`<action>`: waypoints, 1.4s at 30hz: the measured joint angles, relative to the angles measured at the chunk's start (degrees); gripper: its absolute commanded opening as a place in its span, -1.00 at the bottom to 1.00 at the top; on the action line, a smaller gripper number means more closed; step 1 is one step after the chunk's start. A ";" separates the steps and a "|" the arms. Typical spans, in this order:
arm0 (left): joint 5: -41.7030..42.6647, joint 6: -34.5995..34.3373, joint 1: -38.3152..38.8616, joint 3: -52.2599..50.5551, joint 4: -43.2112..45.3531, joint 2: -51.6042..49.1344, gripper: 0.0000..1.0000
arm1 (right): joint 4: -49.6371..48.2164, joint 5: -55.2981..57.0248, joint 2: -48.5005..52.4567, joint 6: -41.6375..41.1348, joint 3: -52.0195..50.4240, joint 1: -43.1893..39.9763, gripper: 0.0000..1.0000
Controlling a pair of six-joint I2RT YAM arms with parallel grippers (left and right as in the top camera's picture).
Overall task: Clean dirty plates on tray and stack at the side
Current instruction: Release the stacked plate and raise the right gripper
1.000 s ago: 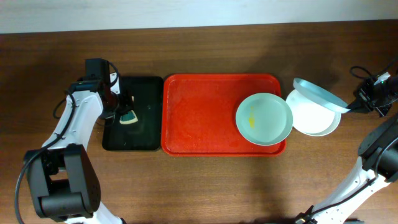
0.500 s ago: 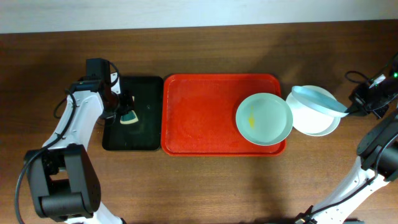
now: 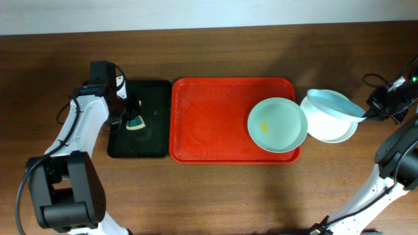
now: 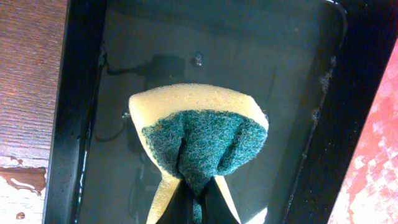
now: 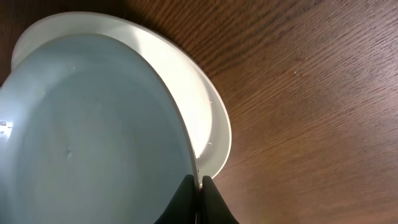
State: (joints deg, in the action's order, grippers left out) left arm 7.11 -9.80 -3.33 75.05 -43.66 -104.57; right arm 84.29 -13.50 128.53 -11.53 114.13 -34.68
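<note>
Left gripper [image 4: 198, 200] hangs over the black tray [image 3: 155, 145], jaws pressed together on a sponge [image 4: 200, 134]: yellow foam outside, green scrub face folded inward at the pinch. The black tray's floor looks wet and glossy and sits just left of the red tray [image 3: 209, 124], the two rims side by side. One pale green plate [image 3: 282, 130] lies flat at the right end of the red tray, its edge reaching the right rim, a small yellow smear [image 3: 264, 126] left of its centre. Right of the red tray, on the wooden table [image 3: 196, 196], a white plate [image 3: 330, 130] rests flat, just beside the green one. Right gripper [image 5: 199, 186] pinches the right rim of the pale blue plate [image 5: 93, 137], jaws tight on the edge; this plate is tilted above the white plate, its held side raised. No smears visible on the blue surface.
</note>
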 measured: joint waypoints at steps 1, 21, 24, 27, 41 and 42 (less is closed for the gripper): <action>0.00 -0.02 0.00 0.00 0.00 0.00 -1.00 | -0.17 0.02 0.00 0.02 0.00 0.00 -0.92; 0.00 -0.02 0.00 0.00 0.00 0.00 -1.00 | -0.07 0.22 0.00 0.42 -0.07 2.54 -0.45; 0.00 -0.02 0.00 0.00 0.00 0.00 -1.00 | 1.03 0.37 0.00 0.37 -0.09 3.87 -0.40; 0.00 -0.02 0.00 0.00 0.00 0.00 -1.00 | 2.54 0.42 0.00 0.79 -0.11 7.04 -0.33; 0.00 0.00 0.00 0.00 0.00 0.00 -1.00 | 10.84 3.89 0.00 3.89 -0.15 24.74 -0.26; 0.00 0.00 0.00 0.00 0.00 0.00 -1.00 | 11.26 4.09 0.00 4.00 -0.15 25.79 -0.26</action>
State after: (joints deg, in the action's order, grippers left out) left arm 7.11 -9.80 -3.33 75.05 -43.66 -104.57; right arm 95.55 -9.41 128.53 -7.53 113.97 -8.88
